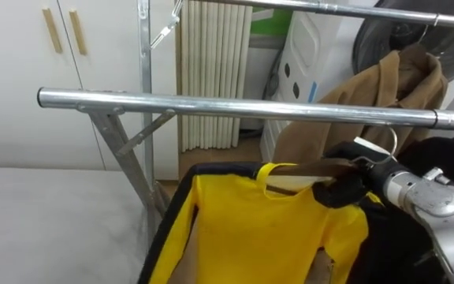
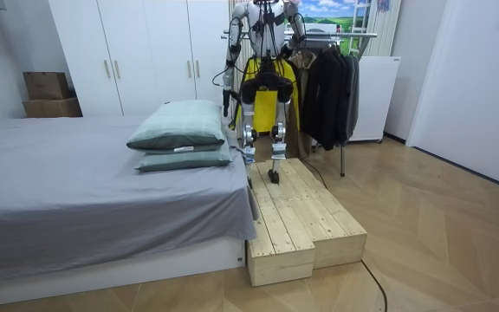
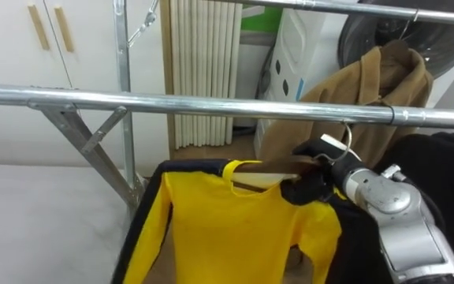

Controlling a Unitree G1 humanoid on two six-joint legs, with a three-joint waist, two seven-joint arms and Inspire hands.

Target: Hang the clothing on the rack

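Yellow shirt (image 1: pixel 258 229) hangs on wooden hanger (image 1: pixel 306 167) just below the steel rail (image 1: pixel 235 106), hanger's end clasped in curled fingers of right hand (image 1: pixel 345 185); left hand (image 2: pixel 226 97) low, well below that rail.

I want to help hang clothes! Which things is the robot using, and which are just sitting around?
Using: yellow shirt, brown hanger, right hand gripping the hanger, metal rail.
Just around: brown coat, dark clothes on the rack, pillows, bed, white wardrobe.

The yellow shirt (image 1: pixel 251 229), dark-trimmed, hangs on a brown hanger (image 1: pixel 310 166) just below the rail (image 1: pixel 211 105).
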